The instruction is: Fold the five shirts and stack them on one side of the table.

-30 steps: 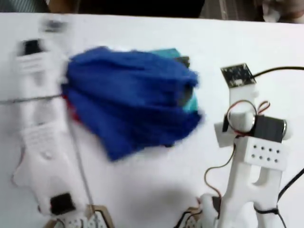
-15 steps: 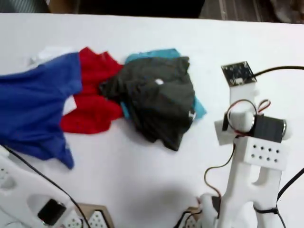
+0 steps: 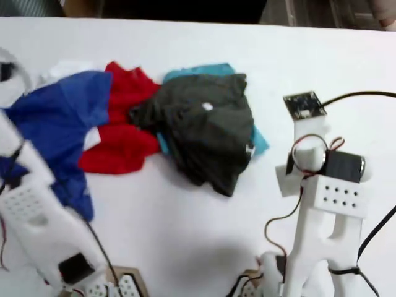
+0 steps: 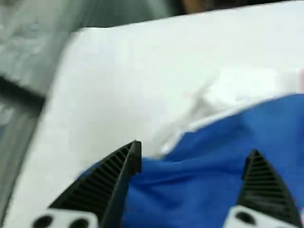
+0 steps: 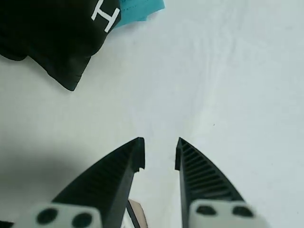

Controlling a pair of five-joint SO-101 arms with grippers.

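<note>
Five shirts lie crumpled and overlapping on the bench (image 3: 185, 43): blue shirt (image 3: 59, 124), white shirt (image 3: 71, 67), red shirt (image 3: 124, 130), and black shirt (image 3: 204, 133) covering the teal shirt (image 3: 198, 71). Left fingers (image 4: 118, 166) are spread over the blue shirt. Right fingers (image 5: 123, 166) stand slightly apart over bare bench.

The worktop (image 3: 185, 43) is white; on it a blue shirt (image 3: 59, 120), a red shirt (image 3: 127, 120), a black shirt (image 3: 204, 136) with small white marks, a teal shirt (image 3: 199, 70) and a white shirt (image 3: 67, 67). The left arm (image 3: 37, 216) and right arm (image 3: 325, 216) are white.
</note>
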